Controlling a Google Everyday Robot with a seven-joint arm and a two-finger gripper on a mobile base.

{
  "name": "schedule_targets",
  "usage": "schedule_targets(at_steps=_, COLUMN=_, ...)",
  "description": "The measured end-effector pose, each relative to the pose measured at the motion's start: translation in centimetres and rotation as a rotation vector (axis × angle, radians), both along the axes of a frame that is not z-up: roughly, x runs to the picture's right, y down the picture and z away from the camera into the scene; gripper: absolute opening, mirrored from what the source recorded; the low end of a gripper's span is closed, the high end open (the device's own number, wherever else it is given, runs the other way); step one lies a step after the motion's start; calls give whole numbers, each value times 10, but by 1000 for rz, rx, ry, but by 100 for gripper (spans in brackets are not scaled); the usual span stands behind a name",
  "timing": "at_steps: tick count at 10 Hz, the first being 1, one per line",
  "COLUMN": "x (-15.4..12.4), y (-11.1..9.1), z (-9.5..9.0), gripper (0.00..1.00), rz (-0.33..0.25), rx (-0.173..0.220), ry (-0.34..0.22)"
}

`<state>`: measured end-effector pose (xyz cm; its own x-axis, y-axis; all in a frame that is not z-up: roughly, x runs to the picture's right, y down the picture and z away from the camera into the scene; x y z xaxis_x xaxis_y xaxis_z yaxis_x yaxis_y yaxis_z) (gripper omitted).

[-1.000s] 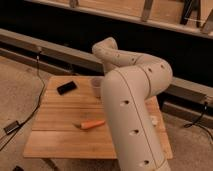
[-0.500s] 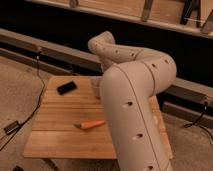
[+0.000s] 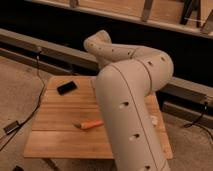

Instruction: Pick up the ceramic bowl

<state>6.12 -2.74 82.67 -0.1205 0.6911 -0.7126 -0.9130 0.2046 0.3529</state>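
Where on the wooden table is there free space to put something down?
The wooden table is bare along its front, below the carrot, and across the middle left between the carrot and the black device. The right side is hidden behind the robot arm, so it cannot be judged. The pincer and the ceramic bowl are not visible.

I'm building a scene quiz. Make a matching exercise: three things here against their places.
Things:
1. black block
2. orange stick
3. arm

Places:
a. covers the right side of the table
b. far left corner of the table
c. near middle of the table

Pairs: 1-b, 2-c, 3-a.

The gripper is out of sight, hidden behind the arm.
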Motion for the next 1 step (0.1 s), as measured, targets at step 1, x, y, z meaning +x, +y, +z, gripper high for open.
schedule_targets(at_steps=1, x=0, y=0, z=0, gripper=0, rz=-10, rx=-6, ry=10)
